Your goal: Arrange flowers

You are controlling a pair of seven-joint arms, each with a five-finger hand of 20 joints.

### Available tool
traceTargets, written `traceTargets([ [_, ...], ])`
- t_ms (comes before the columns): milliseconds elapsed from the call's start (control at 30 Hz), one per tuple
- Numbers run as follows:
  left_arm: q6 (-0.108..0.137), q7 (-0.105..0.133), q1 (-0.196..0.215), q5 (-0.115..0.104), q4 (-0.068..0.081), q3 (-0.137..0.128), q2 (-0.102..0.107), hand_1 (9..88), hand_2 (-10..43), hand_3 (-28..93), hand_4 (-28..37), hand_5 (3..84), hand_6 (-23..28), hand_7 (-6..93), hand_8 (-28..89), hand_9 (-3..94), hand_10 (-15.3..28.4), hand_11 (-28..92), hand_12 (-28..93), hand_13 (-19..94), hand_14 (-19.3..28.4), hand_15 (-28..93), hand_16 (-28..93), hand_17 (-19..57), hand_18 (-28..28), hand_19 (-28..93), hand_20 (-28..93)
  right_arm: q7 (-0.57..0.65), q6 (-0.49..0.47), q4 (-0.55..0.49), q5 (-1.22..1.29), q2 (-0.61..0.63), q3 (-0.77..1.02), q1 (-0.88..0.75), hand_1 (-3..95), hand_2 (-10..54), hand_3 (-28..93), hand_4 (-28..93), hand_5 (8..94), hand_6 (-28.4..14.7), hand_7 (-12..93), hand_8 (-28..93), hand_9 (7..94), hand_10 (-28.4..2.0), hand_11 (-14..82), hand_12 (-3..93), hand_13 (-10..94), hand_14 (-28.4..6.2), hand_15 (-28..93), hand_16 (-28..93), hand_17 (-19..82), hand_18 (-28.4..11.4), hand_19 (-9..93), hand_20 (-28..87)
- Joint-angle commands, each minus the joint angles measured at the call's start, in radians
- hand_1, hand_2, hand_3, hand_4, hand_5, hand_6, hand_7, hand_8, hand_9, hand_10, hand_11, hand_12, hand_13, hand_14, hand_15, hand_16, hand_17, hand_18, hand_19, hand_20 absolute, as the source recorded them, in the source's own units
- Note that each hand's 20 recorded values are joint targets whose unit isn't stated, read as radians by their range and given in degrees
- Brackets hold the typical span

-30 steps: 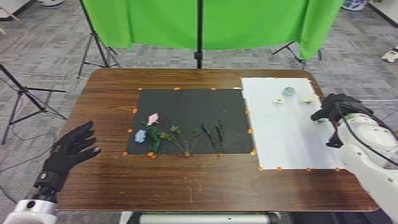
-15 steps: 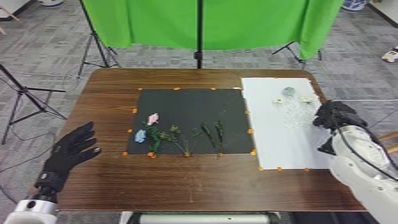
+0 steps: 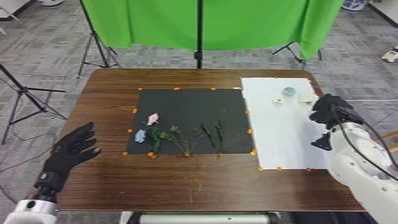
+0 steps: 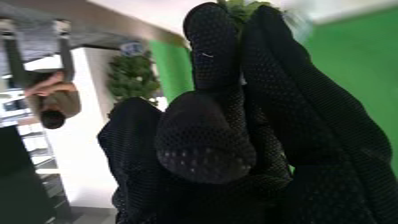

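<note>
Low sweep, toppled blooms
The right robot hand (image 3: 333,111) is beside the white sheet (image 3: 282,137); its grip cannot be told. Swinging inward too low, it might knock the pale blooms (image 3: 307,98). The left robot hand (image 3: 71,149) is half open. On the black mat (image 3: 187,105), crowded green stems (image 3: 174,139) could snag if one were lifted.

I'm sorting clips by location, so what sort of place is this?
Probably a robotics lab or filming studio: a green backdrop hangs behind the table, a black stand rises in front of it, and two robot arms come in over the table.
</note>
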Motion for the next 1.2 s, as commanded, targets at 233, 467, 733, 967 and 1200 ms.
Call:
traceTargets([
  [233, 0.002, -0.004, 0.032, -0.004, -0.006, -0.013, -0.010, 43.8, -9.5, 60, -8.5, 29.7, 2.4, 14.4, -8, 29.3, 8.9, 16, 15, 30, 13.8, 16, 2, 8.2, 11.2, 7, 20, -0.204, 0.033, -0.096, 0.096, -0.250, -0.424, 0.490, 63.5, -9.5, 57, -15, 78.2, 0.2, 24, 9, 89.0, -8.2, 11.1, 46.1, 89, -1.2, 65, 37, 62, -14.8, 93, 61],
  [467, -0.006, -0.003, 0.009, 0.003, 0.004, 0.009, -0.003, 43.9, -9.5, 61, -9.2, 29.7, 2.4, 14.4, -8, 29.3, 8.9, 16, 15, 30, 13.8, 16, 2, 8.2, 11.3, 7, 20, -0.264, -0.010, -0.002, 0.058, -0.413, -0.610, 0.568, 64.2, -9.5, 57, -15, 77.7, 0.1, 25, 9, 88.5, -8.0, 11.3, 46.4, 88, -1.2, 65, 37, 61, -14.6, 93, 61],
  [733, 0.001, -0.001, 0.017, 0.001, 0.003, 0.009, -0.006, 44.1, -9.5, 61, -9.6, 29.5, 2.4, 14.6, -8, 29.2, 8.9, 16, 15, 30, 13.7, 16, 2, 8.0, 11.4, 6, 20, -0.299, -0.068, 0.096, 0.004, -0.490, -0.720, 0.630, 65.3, -9.5, 56, -14, 76.7, 0.4, 26, 9, 87.7, -7.8, 11.4, 46.7, 88, -1.0, 65, 37, 61, -14.2, 93, 61],
  [967, -0.007, -0.004, 0.012, 0.002, 0.003, 0.006, -0.004, 45.2, -9.5, 62, -10.9, 29.6, 2.8, 14.9, -8, 29.0, 9.0, 16, 15, 30, 13.7, 16, 2, 7.9, 11.4, 6, 20, -0.312, -0.108, 0.145, -0.074, -0.515, -0.773, 0.656, 65.7, -9.5, 55, -12, 75.3, 0.3, 27, 8, 87.1, -7.6, 11.3, 46.7, 88, -0.9, 66, 37, 61, -13.8, 93, 62],
  [1200, -0.014, -0.005, 0.009, 0.000, 0.008, 0.008, -0.003, 44.9, -9.5, 61, -10.8, 29.5, 2.7, 15.0, -8, 29.0, 8.9, 16, 15, 30, 13.8, 16, 2, 7.8, 11.4, 6, 20, -0.298, -0.126, 0.161, -0.098, -0.504, -0.791, 0.649, 63.8, -9.5, 57, -13, 74.7, 0.7, 27, 7, 86.9, -7.7, 10.7, 46.1, 87, -0.6, 66, 37, 60, -13.7, 93, 61],
])
